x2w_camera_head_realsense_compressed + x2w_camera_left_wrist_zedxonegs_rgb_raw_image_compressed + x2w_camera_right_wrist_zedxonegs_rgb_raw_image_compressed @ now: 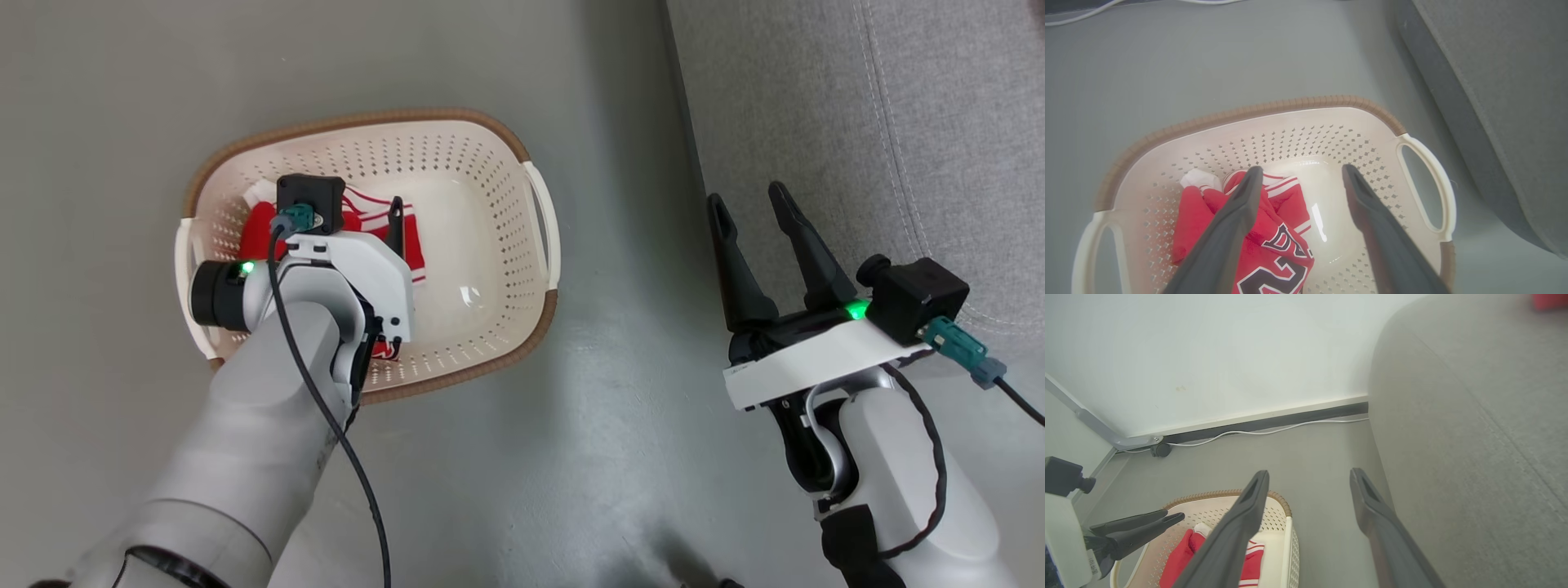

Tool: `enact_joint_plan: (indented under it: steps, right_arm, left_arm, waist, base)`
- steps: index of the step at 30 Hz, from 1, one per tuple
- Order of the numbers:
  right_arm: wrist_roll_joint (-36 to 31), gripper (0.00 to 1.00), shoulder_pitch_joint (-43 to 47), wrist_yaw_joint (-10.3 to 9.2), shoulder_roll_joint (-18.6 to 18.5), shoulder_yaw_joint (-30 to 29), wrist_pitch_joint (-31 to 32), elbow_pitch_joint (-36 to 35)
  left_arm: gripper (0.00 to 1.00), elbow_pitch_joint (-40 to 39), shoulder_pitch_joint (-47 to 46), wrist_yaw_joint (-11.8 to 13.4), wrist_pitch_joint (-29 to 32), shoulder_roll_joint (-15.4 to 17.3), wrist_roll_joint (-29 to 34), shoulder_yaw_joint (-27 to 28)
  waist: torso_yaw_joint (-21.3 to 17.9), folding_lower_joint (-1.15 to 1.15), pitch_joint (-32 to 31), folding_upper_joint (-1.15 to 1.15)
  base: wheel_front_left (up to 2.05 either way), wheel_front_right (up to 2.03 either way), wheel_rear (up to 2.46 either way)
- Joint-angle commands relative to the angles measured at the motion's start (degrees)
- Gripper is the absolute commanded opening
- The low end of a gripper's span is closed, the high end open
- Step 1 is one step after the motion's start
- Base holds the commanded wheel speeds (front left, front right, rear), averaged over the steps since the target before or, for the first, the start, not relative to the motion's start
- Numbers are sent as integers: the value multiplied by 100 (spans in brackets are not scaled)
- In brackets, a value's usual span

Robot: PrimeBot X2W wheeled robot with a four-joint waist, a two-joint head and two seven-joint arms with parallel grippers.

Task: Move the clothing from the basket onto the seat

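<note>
The clothing (pixel 1286 245) is a crumpled bright red heap in the left half of the basket (pixel 1290 104), and a navy-and-white number shows on its jersey. My left gripper (pixel 1302 169) hangs open just above the heap. Its left finger lies over the red fabric and its right finger is over the bare basket floor. In the head view my left wrist covers most of the clothing (pixel 412 245) inside the basket (pixel 490 131). My right gripper (pixel 747 196) stands open and empty over the floor beside the grey seat (pixel 816 98). A red patch (pixel 1549 300) lies far back on the seat (pixel 1453 457).
Grey floor (pixel 571 425) lies between the basket and the seat. In the right wrist view a white wall (pixel 1229 355) with a dark baseboard, a white cable (pixel 1274 430) and a small caster (pixel 1161 449) lie beyond the basket (pixel 1224 494).
</note>
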Motion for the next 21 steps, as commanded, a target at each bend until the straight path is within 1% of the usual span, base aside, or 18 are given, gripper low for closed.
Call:
enact_joint_plan:
  steps: [1, 5, 9, 16, 17, 21]
  right_arm:
    - [77, 100, -7, 17, 26, 139, -35, -172]
    - [164, 100, -87, 17, 26, 222, -35, -226]
    - [237, 100, -130, 17, 26, 261, -35, -268]
    - [333, 100, -177, 17, 27, 294, -35, -329]
    - [333, 100, -177, 17, 27, 294, -35, -329]
    - [393, 100, -217, 17, 27, 321, -35, -370]
  left_arm:
    - [100, 84, -254, 57, 62, 66, 80, -44]
    - [100, 492, -565, 12, 334, 65, 388, -460]
    - [100, 760, -786, 9, 607, 72, 558, -690]
    - [100, 958, -1023, -42, 1044, 351, 1114, -1308]
    - [100, 958, -1023, -42, 1044, 351, 1114, -1308]
    - [100, 993, -1161, -94, 1195, 526, 1511, -1736]
  waist:
    - [-82, 0, 138, 0]
    - [-157, 0, 315, 0]
    - [-214, 0, 479, 0]
    - [-293, 0, 780, 0]
    - [-293, 0, 780, 0]
    - [-318, 0, 949, 0]
  base:
    - [0, 0, 0]
    - [0, 0, 0]
    - [0, 0, 0]
    - [0, 0, 0]
    - [0, 0, 0]
    - [0, 0, 0]
